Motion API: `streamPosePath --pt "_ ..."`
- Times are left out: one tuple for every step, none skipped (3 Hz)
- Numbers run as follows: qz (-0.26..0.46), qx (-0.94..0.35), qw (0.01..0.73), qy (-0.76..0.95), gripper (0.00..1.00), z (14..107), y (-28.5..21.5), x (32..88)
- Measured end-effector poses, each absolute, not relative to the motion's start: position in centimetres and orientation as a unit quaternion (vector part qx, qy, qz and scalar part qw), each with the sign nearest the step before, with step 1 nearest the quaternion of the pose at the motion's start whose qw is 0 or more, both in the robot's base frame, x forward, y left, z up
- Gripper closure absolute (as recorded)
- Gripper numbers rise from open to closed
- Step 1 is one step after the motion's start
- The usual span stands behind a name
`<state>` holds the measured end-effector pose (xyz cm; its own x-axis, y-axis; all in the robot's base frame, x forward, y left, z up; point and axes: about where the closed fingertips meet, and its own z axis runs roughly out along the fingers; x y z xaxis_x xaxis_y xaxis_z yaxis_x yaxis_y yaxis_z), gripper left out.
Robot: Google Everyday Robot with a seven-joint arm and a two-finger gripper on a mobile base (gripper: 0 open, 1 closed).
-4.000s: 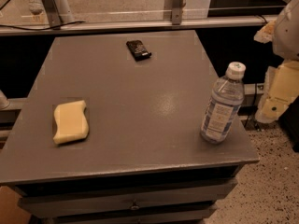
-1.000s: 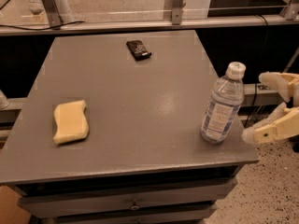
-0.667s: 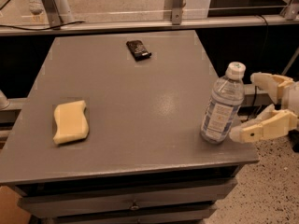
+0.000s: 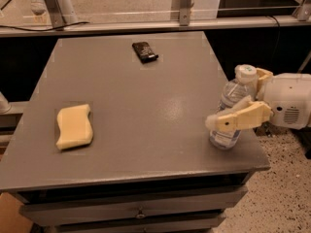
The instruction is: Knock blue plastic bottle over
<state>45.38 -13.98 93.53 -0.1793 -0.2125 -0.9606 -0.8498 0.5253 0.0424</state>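
Blue plastic bottle (image 4: 229,95) upright at table (image 4: 146,130) edge, between wide-apart fingers (image 4: 240,116) of released tool (image 4: 235,98), one perhaps touching.

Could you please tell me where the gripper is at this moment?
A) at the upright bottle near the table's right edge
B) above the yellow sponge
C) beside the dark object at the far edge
A: the gripper has its open fingers on either side of the blue plastic bottle, which stands upright.
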Motion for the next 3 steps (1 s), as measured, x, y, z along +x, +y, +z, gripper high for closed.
streamPosePath --pt "0.316 -0.366 0.525 0.701 0.00 94.9 -10.6 47.1" --pt "0.318 -0.346 0.529 0.706 0.00 96.6 -7.6 49.2" --pt "0.318 -0.335 0.531 0.711 0.00 97.5 -6.3 50.4"
